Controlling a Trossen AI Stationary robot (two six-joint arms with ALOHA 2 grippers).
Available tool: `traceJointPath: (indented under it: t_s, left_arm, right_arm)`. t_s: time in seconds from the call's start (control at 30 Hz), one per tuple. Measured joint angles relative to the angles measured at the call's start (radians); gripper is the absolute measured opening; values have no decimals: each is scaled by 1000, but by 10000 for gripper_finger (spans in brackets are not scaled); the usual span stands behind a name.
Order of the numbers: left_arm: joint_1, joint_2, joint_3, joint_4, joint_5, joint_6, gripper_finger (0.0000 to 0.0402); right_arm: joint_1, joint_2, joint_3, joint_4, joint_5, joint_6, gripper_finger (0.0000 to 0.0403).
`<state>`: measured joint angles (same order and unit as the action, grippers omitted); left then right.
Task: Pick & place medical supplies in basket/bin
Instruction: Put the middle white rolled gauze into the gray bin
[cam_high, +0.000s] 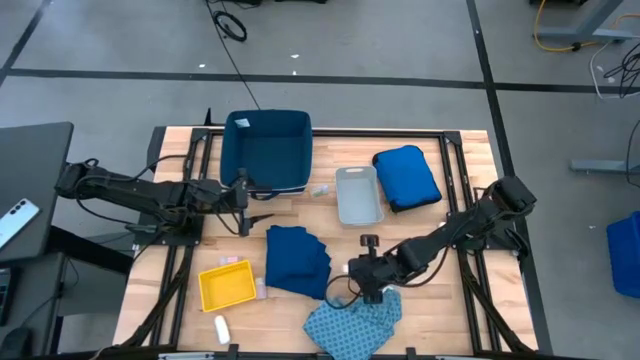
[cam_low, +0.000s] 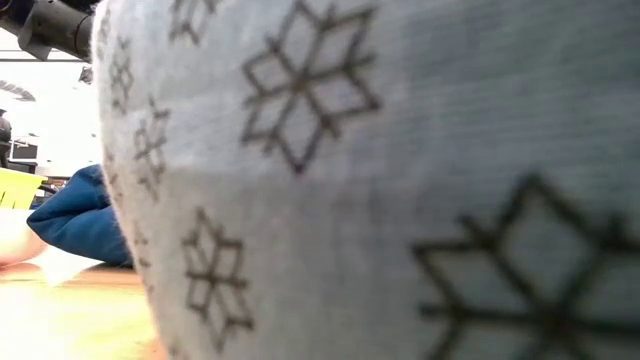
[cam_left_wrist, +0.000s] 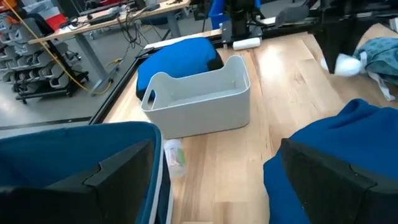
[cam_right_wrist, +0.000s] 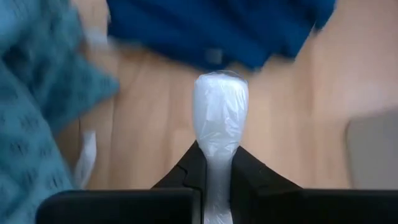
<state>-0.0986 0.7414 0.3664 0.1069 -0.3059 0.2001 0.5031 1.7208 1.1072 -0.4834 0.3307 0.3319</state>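
Note:
My right gripper (cam_high: 364, 290) is shut on a white plastic-wrapped packet (cam_right_wrist: 220, 118) between the dark navy garment (cam_high: 298, 260) and the light blue patterned garment (cam_high: 352, 320). That garment fills the low view (cam_low: 400, 180). My left gripper (cam_high: 260, 208) hangs open and empty by the near wall of the navy bin (cam_high: 268, 150). The light grey tray (cam_high: 358, 193) stands right of the bin, the yellow tray (cam_high: 227, 285) near the front left. Loose white packets lie by the bin (cam_left_wrist: 176, 155) and at the front edge (cam_high: 222, 328). My right gripper pinches the white packet's near end (cam_right_wrist: 217, 168) between its two fingers (cam_right_wrist: 186, 171). The fingers lie along the packet, and its rounded free end (cam_right_wrist: 221, 87) sticks out past the fingertips over the wood. It also shows in the left wrist view (cam_left_wrist: 345, 62).
A royal-blue puffy bundle (cam_high: 407, 177) lies right of the grey tray. Small packets lie beside the yellow tray (cam_high: 260, 290). Black frame rails run along the table's far, left and right sides. Bare wood shows between the grey tray and the navy garment.

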Motion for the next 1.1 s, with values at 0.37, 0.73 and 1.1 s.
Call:
traceJointPath:
  t_s: [0.37,0.73,1.1]
  left_arm:
    - [0,-7,-81,284,113,34,355]
    - [3,-83,-221,482,123,35,355]
    - [2,-87,-223,418,59,33,355]
  right_arm:
    - [-39,-4,-192,692,125,-296,33]
    - [-179,-41,-527,1384,151,-493,33]
    - [-356,-187,-555,1182,227,-486,33]
